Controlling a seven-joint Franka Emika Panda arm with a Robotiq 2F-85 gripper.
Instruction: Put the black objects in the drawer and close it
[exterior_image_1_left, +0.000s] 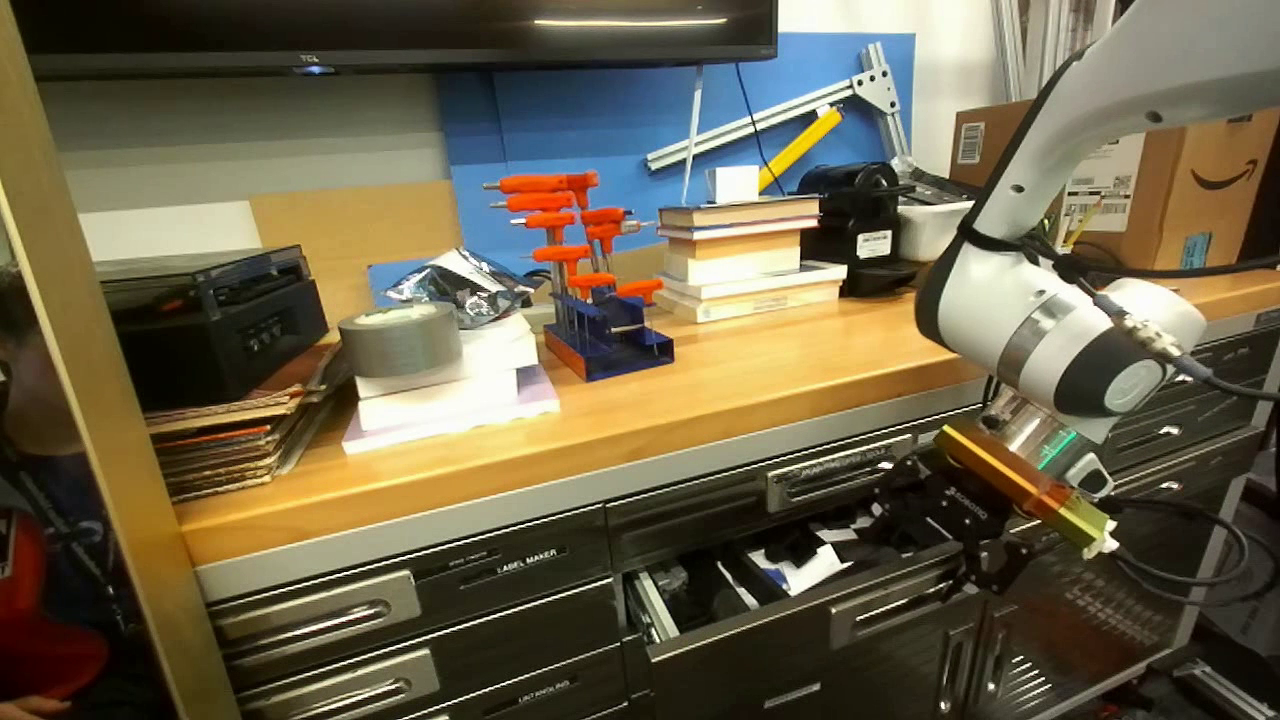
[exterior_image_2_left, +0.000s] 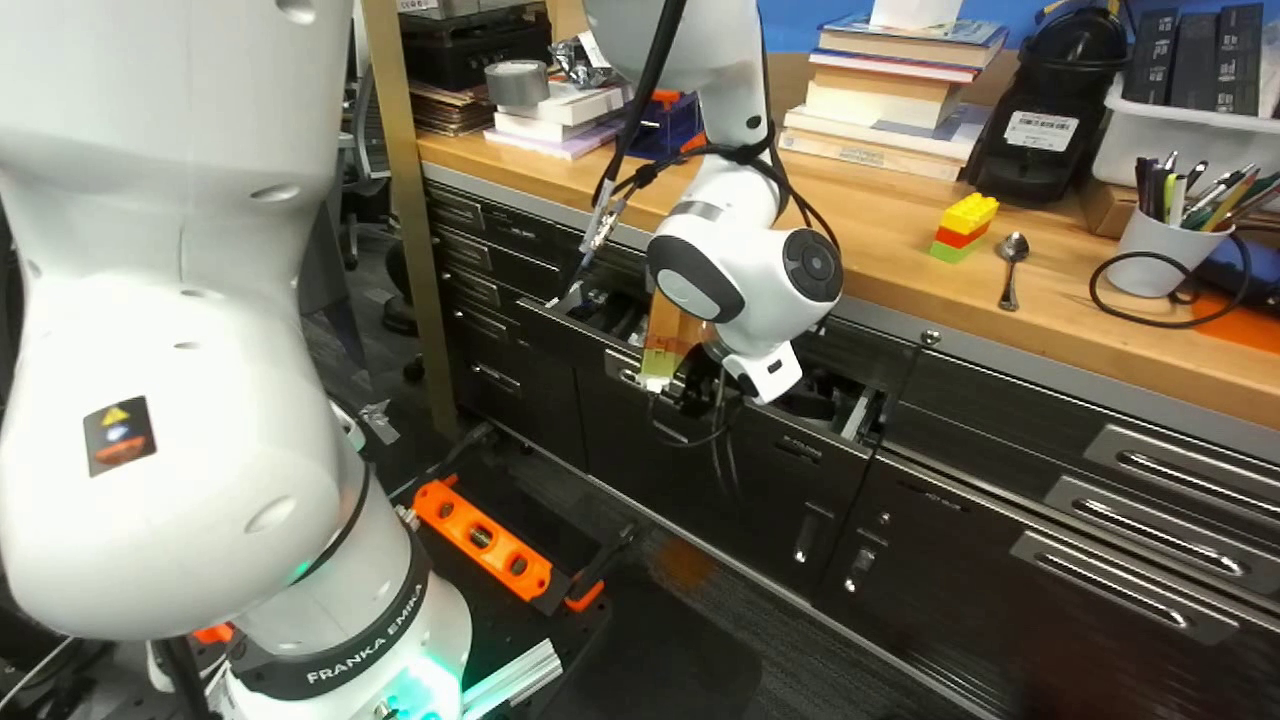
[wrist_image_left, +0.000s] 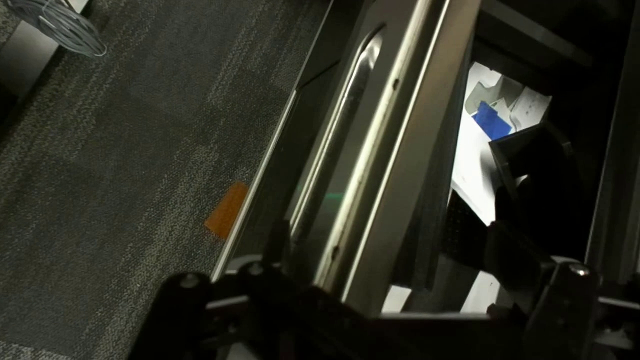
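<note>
The wide grey drawer (exterior_image_1_left: 755, 640) is pulled part way out below the worktop, and its front also shows in an exterior view (exterior_image_2_left: 560, 328). Its bar handle (wrist_image_left: 345, 110) faces the floor side in the wrist view. My gripper (wrist_image_left: 397, 240) is open and empty, with its fingers either side of the drawer's front rim (wrist_image_left: 420, 145), one outside by the handle and one over the inside. It also shows at the drawer in an exterior view (exterior_image_1_left: 925, 540). Dark blocky pieces (wrist_image_left: 542, 170) lie inside among white papers; shadow hides their exact shapes and number.
A wooden worktop (exterior_image_1_left: 800, 355) overhangs the drawer, with books (exterior_image_1_left: 740, 255), a hex-key stand (exterior_image_1_left: 610, 345) and a black device (exterior_image_1_left: 850, 230) on it. A closed drawer (exterior_image_1_left: 700, 530) is just above. Toy bricks (exterior_image_2_left: 963, 228) and a spoon (exterior_image_2_left: 1011, 270) lie near its edge. Cables (exterior_image_1_left: 1200, 570) hang beside the gripper.
</note>
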